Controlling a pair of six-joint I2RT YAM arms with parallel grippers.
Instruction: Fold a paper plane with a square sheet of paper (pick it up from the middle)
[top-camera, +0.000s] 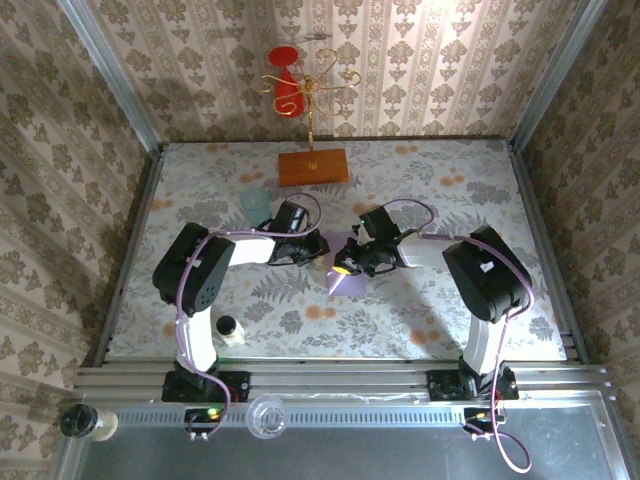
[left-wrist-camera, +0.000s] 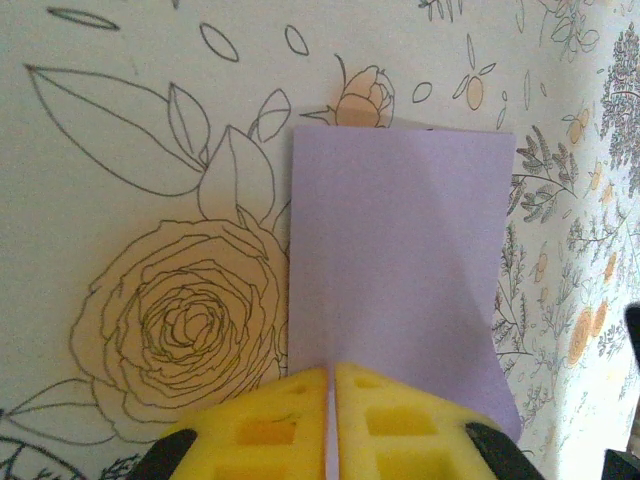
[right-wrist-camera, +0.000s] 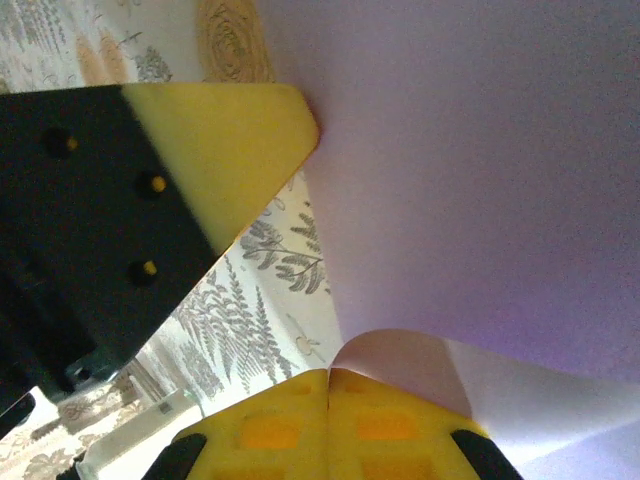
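The square sheet of paper (left-wrist-camera: 400, 260) is pale lilac and lies folded into a tall rectangle on the flowered tablecloth. In the top view the sheet of paper (top-camera: 350, 283) sits at mid-table, where both arms meet. My left gripper (left-wrist-camera: 330, 378) is shut on its near edge, with a sliver of lilac between the yellow pads. My right gripper (right-wrist-camera: 328, 376) is shut on a curled-up flap of the sheet (right-wrist-camera: 400, 355), which rises over it. The left gripper's yellow finger (right-wrist-camera: 235, 135) touches the sheet's edge close by. The paper plane is not yet made.
An orange-brown wooden board (top-camera: 313, 166) lies at the back, with a gold wire stand (top-camera: 308, 90) holding red pieces behind it. A pale teal cup (top-camera: 256, 201) stands close to the left arm. A small white bottle (top-camera: 229, 329) sits by the left base. Patterned walls enclose the table.
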